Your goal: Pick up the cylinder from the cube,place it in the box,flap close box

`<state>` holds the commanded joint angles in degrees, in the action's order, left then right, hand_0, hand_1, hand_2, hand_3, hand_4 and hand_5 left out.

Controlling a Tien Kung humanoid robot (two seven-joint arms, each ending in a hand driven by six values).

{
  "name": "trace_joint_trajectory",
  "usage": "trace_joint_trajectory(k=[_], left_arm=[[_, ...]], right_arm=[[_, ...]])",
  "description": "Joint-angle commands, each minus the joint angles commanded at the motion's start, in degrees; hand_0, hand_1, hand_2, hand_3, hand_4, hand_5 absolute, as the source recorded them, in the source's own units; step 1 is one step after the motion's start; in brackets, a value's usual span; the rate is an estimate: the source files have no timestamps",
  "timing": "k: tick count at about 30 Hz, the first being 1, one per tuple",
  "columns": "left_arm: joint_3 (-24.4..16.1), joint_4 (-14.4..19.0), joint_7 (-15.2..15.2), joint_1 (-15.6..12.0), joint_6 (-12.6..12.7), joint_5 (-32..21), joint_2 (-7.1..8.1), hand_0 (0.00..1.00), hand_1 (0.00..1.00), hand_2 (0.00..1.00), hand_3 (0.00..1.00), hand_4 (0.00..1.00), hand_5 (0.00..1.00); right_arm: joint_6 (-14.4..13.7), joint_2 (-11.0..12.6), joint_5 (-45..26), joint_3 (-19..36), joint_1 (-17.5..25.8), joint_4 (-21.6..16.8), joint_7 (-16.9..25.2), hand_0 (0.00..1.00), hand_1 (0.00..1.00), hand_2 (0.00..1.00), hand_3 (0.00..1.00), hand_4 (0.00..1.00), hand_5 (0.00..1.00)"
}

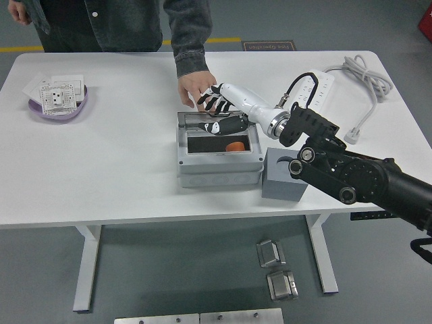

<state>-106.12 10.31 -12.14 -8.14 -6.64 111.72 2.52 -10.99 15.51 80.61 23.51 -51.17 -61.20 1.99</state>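
Orange cylinder (235, 146) sits inside the grey box (219, 165) beside the grey cube (283, 177) on the white bench (121, 169), right hand (221, 111) fingers spread on the tilted lid (202, 120), holding nothing, person's hand (194, 88) just behind it.

A grey box (219, 162) sits mid-table, its hinged clear lid (214, 121) tipped partway down over the opening. Inside, toward the right, lies a small orange cylinder (235, 146). Just beside the box on its right stands a grey cube (283, 177).
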Motion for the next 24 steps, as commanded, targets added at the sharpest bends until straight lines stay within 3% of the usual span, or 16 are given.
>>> trace_joint_trajectory(k=[6, 13, 22, 24], left_arm=[[0.44, 0.00, 0.06, -0.16, 0.03, -0.47, -0.07, 0.622, 0.591, 0.547, 0.595, 0.489, 0.056], [0.16, 0.00, 0.01, -0.52, -0.06, -0.08, -0.42, 0.622, 0.591, 0.547, 0.596, 0.489, 0.057], [0.00, 0.00, -0.03, -0.59, -0.02, 0.16, -0.80, 0.623, 0.591, 0.547, 0.597, 0.489, 0.058], [-0.23, 0.00, -0.03, -0.67, -0.02, 0.40, -0.89, 0.622, 0.592, 0.548, 0.596, 0.490, 0.058]], right_arm=[[0.01, 1.59, 2.06, 0.81, 2.50, -4.00, -1.45, 0.448, 0.499, 0.606, 0.676, 0.766, 0.308], [2.24, 1.91, 10.14, 5.01, 5.74, -10.36, -6.82, 0.412, 0.499, 0.607, 0.678, 0.762, 0.315], [2.26, -0.64, 17.72, 6.59, 8.94, -10.85, -8.88, 0.392, 0.499, 0.607, 0.687, 0.761, 0.318], [2.07, -1.03, 18.58, 6.40, 9.37, -10.50, -8.99, 0.342, 0.480, 0.607, 0.702, 0.762, 0.321]])
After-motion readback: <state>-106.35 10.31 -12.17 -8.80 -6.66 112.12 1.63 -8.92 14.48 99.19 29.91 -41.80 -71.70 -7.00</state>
